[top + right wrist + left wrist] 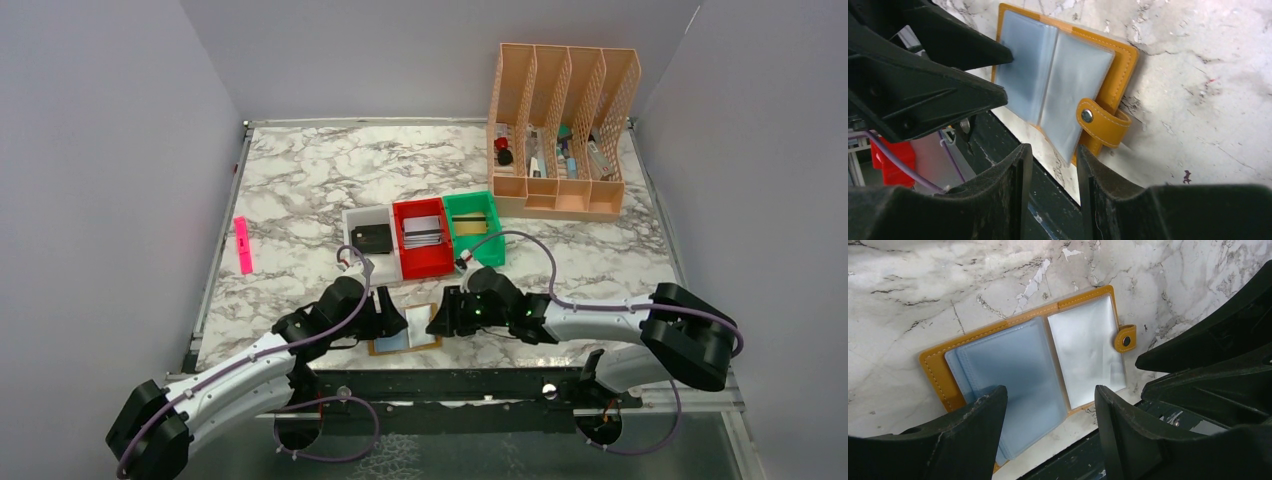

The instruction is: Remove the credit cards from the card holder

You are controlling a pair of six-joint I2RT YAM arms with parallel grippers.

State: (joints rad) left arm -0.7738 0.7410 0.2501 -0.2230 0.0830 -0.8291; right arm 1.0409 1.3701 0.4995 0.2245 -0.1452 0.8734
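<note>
At the far left of the marble table a pink strip lies by itself, well apart from the action. Moving in, the left gripper hangs low at the near edge with its 2 fingers spread wide, holding nothing, straddling the blue sleeves of the card holder. That looks like a stance for pinning or picking at a sleeve.

The holder lies flat and open right at the table's near edge, between the 2 grippers, its snap tab pointing towards the right arm. Whether any card remains inside, I cannot tell; the paler sleeve looks bare.

Next, the right gripper: fingers only narrowly apart, empty, poised just beside that tab, probably to steady that side.

Behind them, a white bin, a red bin and a green bin sit touching in a row, each holding card-like pieces, likely drop spots. Far right, a peach file rack stands out of the way.
</note>
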